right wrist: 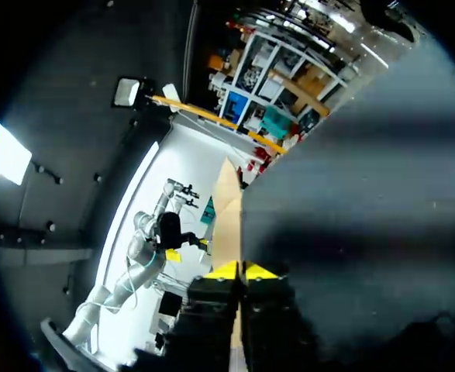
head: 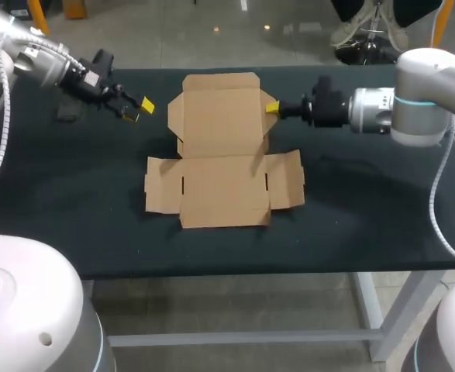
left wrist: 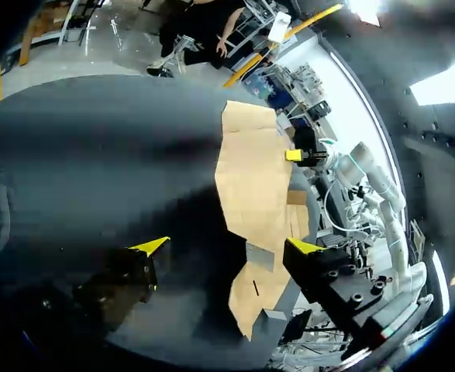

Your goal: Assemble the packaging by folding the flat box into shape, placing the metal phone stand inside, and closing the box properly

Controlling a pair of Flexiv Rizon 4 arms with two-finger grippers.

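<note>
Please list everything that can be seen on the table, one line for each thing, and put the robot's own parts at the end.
cardboard box: one, brown, unfolded at the middle of the table, its far part held up by the right hand.
small dark object: one, dark grey, on the far left part of the table; too unclear to say what it is.
table: one, black top, bearing both things.
left hand: one, black with yellow tips, open and empty, to the left of the box's far part.
right hand: one, black with yellow tips, shut on the right edge of the box's far part.
</note>
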